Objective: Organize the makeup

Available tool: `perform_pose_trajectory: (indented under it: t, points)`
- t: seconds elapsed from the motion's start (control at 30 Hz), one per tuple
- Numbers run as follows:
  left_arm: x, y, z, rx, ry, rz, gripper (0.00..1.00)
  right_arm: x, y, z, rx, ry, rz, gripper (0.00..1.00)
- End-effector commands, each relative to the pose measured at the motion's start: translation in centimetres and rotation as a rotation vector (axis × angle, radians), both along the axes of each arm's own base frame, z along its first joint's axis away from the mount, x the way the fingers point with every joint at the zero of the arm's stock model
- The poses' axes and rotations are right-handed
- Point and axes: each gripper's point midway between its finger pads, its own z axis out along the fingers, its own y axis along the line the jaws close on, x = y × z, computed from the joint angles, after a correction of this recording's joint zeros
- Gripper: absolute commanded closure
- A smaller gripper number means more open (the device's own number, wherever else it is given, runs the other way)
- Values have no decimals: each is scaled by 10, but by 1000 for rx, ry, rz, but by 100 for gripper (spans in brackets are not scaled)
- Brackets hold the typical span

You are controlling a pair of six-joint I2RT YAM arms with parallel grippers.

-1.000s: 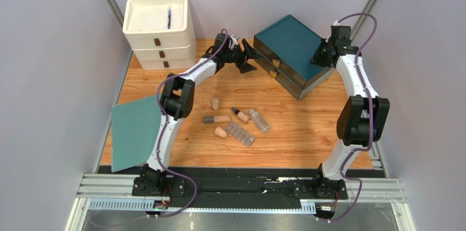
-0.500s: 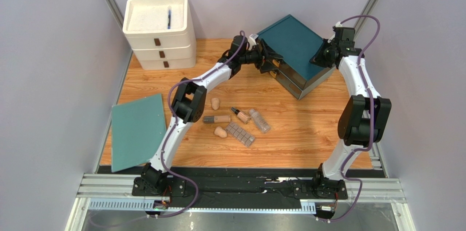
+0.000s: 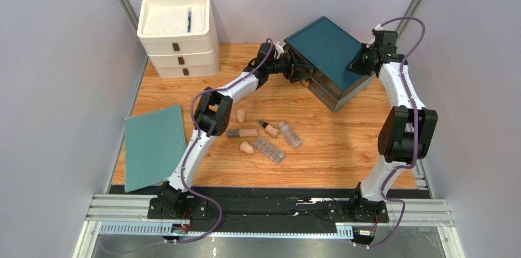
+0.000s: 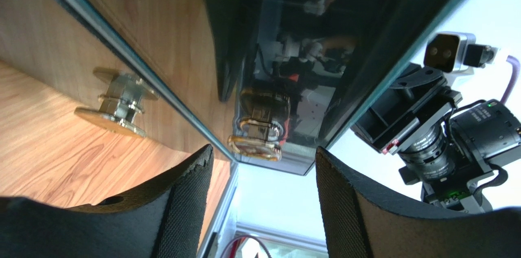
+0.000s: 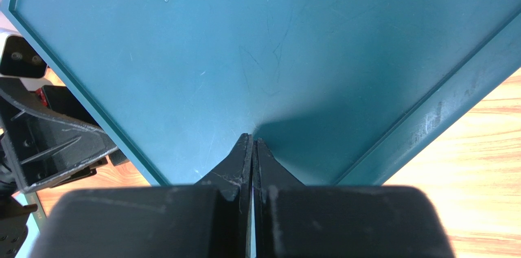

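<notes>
The makeup lies loose mid-table: two beige sponges (image 3: pixel 241 114) (image 3: pixel 246 147), a beige tube (image 3: pixel 243 133), a dropper bottle (image 3: pixel 266 127), a clear bottle (image 3: pixel 290 134) and a gridded palette (image 3: pixel 269 149). My left gripper (image 3: pixel 299 69) is open at the front of the teal drawer box (image 3: pixel 324 47). In the left wrist view a brass knob (image 4: pixel 259 130) sits just beyond the open gripper (image 4: pixel 263 159), and a second knob (image 4: pixel 116 106) is off to the left. My right gripper (image 5: pixel 252 140) is shut, with its tips against the box's teal top (image 5: pixel 244 44).
A white stacked drawer unit (image 3: pixel 177 35) stands at the back left. A flat teal sheet (image 3: pixel 153 145) lies at the table's left edge. Grey walls close in on both sides.
My left arm has swung right from the table's back middle to the teal box's front, and its jaws have narrowed somewhat. The right arm and the makeup have not moved.
</notes>
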Motion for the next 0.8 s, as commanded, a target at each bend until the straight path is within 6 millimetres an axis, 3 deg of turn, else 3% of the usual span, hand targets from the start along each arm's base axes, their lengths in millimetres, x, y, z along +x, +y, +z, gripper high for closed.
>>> perform_pose_trajectory:
  t: [0.0, 0.1, 0.23, 0.4, 0.53, 0.6, 0.63, 0.77]
  points:
    - [12, -5, 17, -61, -15, 27, 34, -14, 1, -33, 5, 107, 13, 100]
    - [13, -6, 8, -57, 1, 36, 38, -15, 1, -34, 4, 113, 15, 100]
    - [14, -8, 6, -77, 13, 41, 57, -16, 2, -35, 6, 116, 15, 100]
    - [15, -7, 15, -96, -15, 42, 71, -17, 3, -37, 13, 126, 18, 100]
    - [12, -5, 18, -97, -26, 33, 90, -18, 3, -39, 14, 133, 18, 100]
    - [11, -1, 26, -98, -42, 38, 91, -18, 3, -39, 12, 134, 20, 100]
    - [9, 2, 17, -79, -34, 38, 92, -19, 3, -39, 11, 135, 19, 100]
    - [8, 18, 21, -34, -50, 58, 92, -19, 2, -40, 7, 137, 17, 100]
